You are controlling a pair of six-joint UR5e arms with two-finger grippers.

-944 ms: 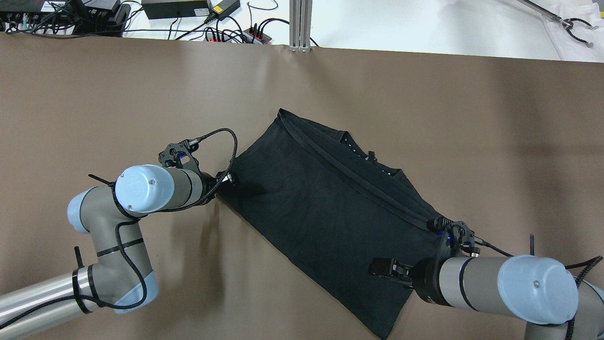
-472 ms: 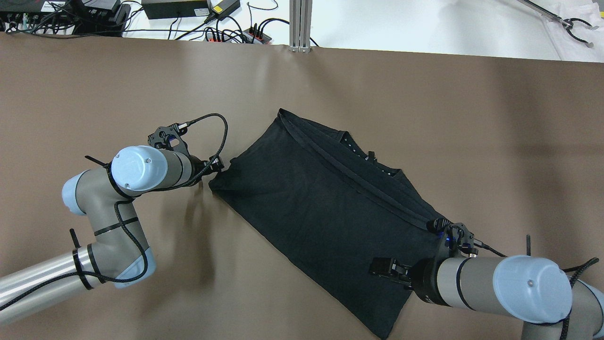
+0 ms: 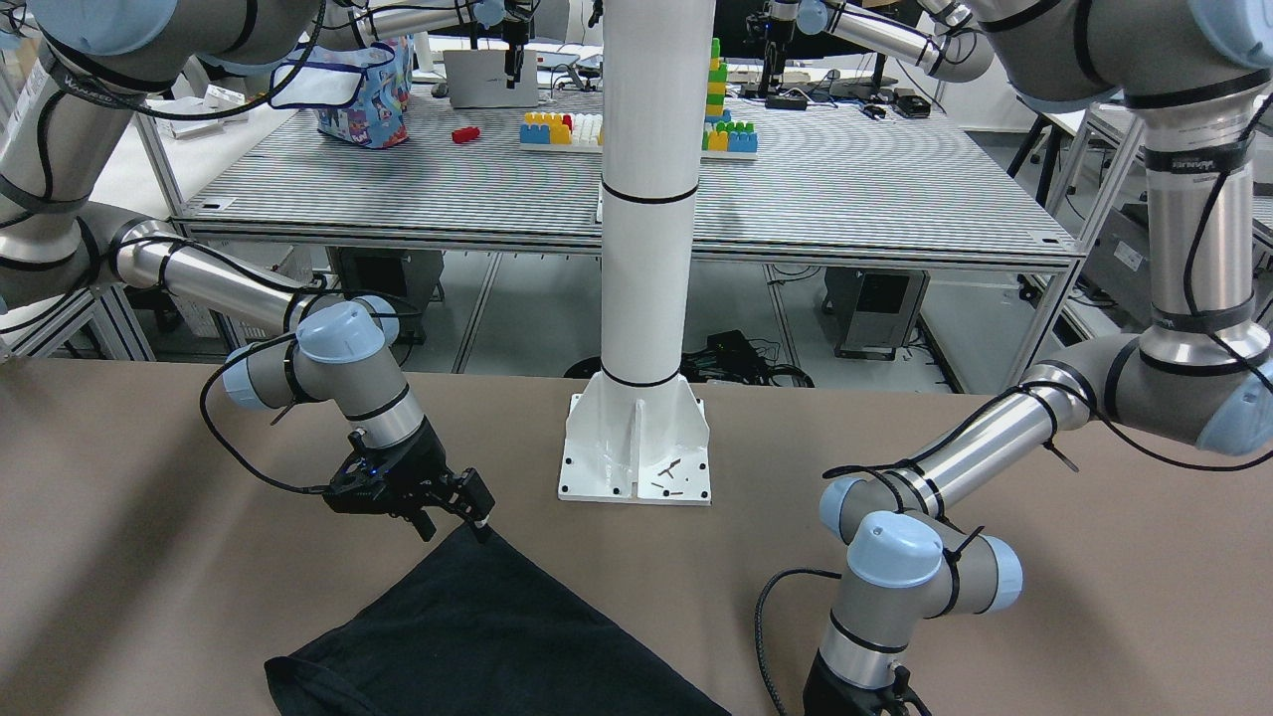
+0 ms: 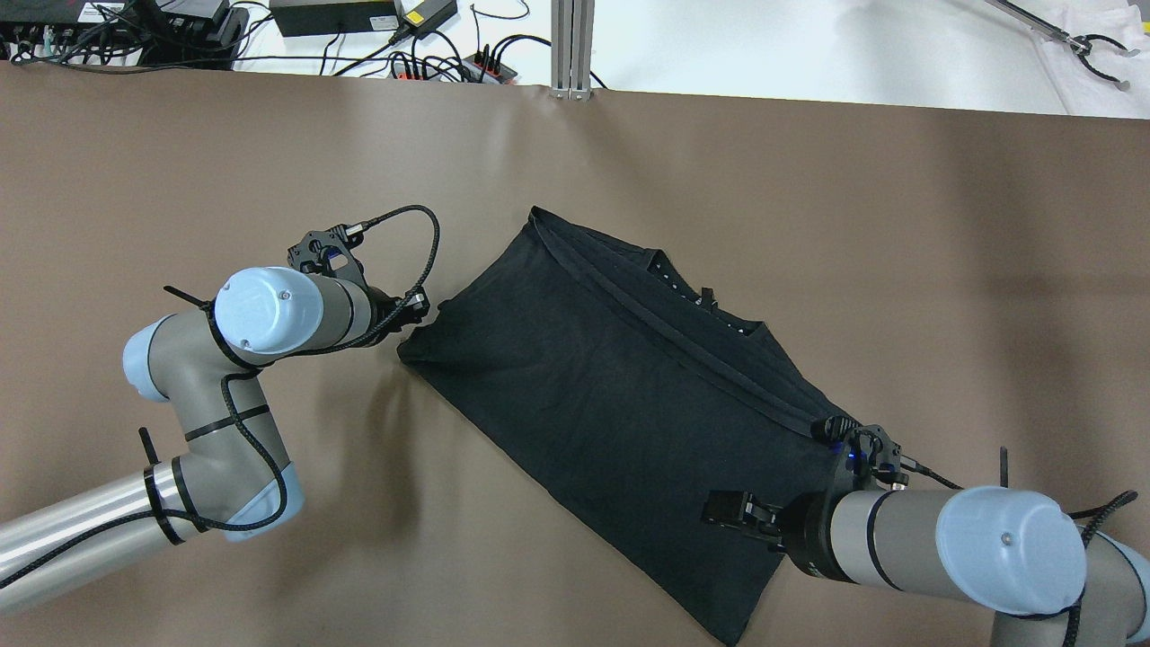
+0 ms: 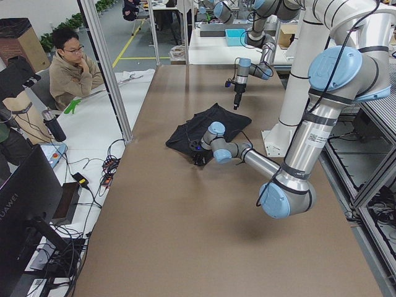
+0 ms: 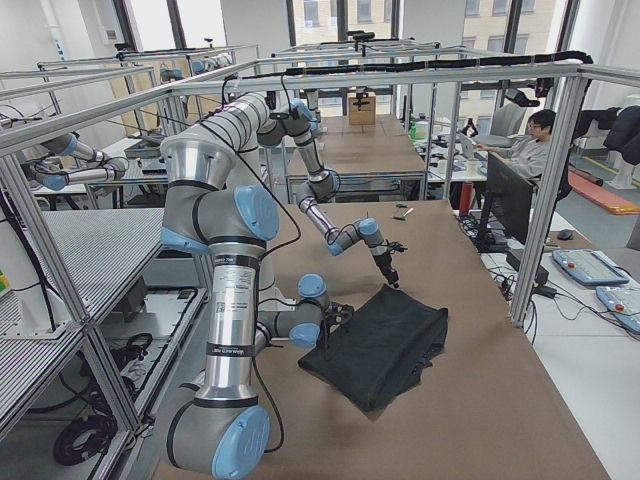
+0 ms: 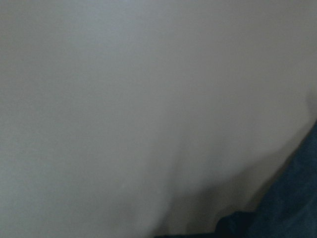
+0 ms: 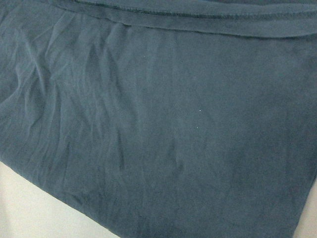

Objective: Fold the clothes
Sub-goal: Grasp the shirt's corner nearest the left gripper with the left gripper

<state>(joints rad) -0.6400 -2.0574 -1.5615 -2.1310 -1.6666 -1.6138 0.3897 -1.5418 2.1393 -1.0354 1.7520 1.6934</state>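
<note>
Black clothes lie flat, diagonal from centre to lower right of the overhead frame; my left gripper sits beside one corner, state unclear, my right gripper spread over the opposite end, so probably pre-fold: pinch both corners next.

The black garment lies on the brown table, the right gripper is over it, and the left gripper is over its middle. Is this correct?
Not quite: the left gripper is at the edge of the black garment, by one corner, not over its middle; the overhead exterior view shows it. The garment does lie on the brown table, with the right gripper over it.
</note>
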